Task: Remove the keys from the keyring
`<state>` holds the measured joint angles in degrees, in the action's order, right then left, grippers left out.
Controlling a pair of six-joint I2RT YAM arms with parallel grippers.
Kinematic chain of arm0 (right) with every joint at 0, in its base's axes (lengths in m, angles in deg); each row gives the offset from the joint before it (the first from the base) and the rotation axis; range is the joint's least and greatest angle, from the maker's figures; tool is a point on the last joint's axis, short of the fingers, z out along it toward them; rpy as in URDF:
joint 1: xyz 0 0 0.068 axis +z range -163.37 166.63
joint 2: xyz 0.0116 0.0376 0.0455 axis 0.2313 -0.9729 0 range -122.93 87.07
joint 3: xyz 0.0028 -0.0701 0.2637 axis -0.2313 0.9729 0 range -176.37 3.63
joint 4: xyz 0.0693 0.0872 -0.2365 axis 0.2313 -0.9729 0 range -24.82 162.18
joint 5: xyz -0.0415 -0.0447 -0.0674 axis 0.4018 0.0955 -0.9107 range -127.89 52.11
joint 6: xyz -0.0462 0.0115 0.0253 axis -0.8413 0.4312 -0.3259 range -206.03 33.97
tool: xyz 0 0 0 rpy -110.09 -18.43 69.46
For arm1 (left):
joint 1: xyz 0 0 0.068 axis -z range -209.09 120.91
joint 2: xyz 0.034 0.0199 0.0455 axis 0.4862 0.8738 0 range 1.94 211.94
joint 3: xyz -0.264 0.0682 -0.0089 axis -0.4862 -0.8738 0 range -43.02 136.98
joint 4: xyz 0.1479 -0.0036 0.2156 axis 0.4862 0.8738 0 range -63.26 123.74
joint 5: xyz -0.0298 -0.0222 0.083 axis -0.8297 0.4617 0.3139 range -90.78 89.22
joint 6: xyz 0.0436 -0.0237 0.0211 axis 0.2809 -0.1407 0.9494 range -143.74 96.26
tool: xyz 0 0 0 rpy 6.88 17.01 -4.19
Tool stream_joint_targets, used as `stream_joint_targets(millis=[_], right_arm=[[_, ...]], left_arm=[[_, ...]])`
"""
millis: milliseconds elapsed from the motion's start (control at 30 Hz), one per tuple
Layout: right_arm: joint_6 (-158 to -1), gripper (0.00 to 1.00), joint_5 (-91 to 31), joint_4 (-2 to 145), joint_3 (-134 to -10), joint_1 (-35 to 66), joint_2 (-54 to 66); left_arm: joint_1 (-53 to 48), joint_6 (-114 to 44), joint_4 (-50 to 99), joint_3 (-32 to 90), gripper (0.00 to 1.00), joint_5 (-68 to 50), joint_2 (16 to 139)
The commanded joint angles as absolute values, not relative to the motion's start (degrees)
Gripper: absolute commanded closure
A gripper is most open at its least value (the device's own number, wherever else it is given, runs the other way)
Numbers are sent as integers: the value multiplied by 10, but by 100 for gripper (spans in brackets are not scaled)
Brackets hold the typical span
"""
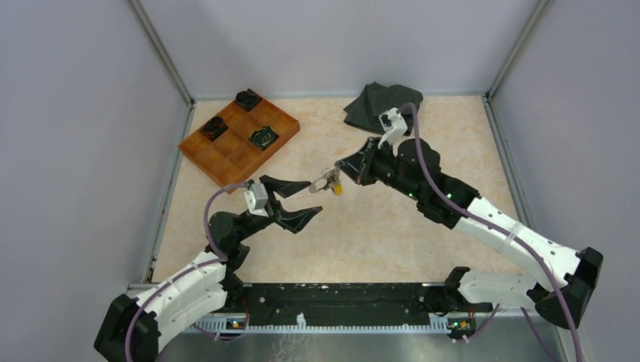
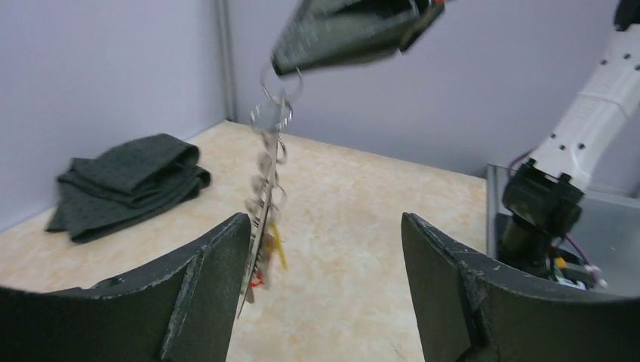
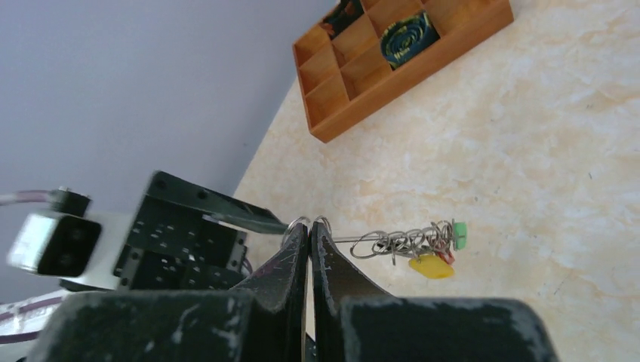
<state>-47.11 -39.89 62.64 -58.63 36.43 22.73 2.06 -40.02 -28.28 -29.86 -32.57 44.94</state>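
Observation:
My right gripper (image 1: pixel 346 167) is shut on the keyring (image 3: pixel 296 224), whose thin wire loop shows on both sides of its fingertips. A bunch of grey keys (image 3: pixel 404 241) with small rings, a yellow tag (image 3: pixel 430 265), a green tag (image 3: pixel 460 232) and a red mark hangs from it above the table. In the left wrist view the right gripper (image 2: pixel 340 34) holds the ring (image 2: pixel 281 81) at the top and the keys (image 2: pixel 264 200) dangle right beside my left finger (image 2: pixel 215 260). My left gripper (image 1: pixel 313 197) is open, with the bunch (image 1: pixel 326 181) near its far fingertip.
An orange compartment tray (image 1: pixel 219 154) with black round objects stands at the back left and also shows in the right wrist view (image 3: pixel 355 105). A dark folded cloth (image 1: pixel 377 102) lies at the back, behind the right arm. Grey walls enclose the table.

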Motion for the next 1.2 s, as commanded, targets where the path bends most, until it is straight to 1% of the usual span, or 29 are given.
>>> stream_joint_targets(millis=[0,67,133,267,400,533,800,933,1167], right_arm=[[-489,100,-422,626,-632,362,275],[-491,100,-420,622,-638,362,283],[-493,100,-417,617,-645,362,289],[-493,100,-414,605,-655,362,303],[-492,100,-413,597,-653,363,317],[-492,100,-410,592,-650,363,324],[-495,100,-391,597,-652,363,328],[-493,100,-383,602,-653,362,327],[-485,100,-381,608,-653,363,326]], left_arm=[[92,-322,-311,-273,21,-327,482],[126,-274,-308,-268,20,-290,498],[131,-271,-349,-265,21,-282,528],[134,-298,-410,-248,30,-270,585],[142,-311,-454,-235,34,-259,620],[148,-314,-473,-223,35,-265,639],[149,-319,-517,-213,47,-276,659],[150,-321,-541,-214,50,-279,672],[157,-326,-591,-219,52,-255,702]])
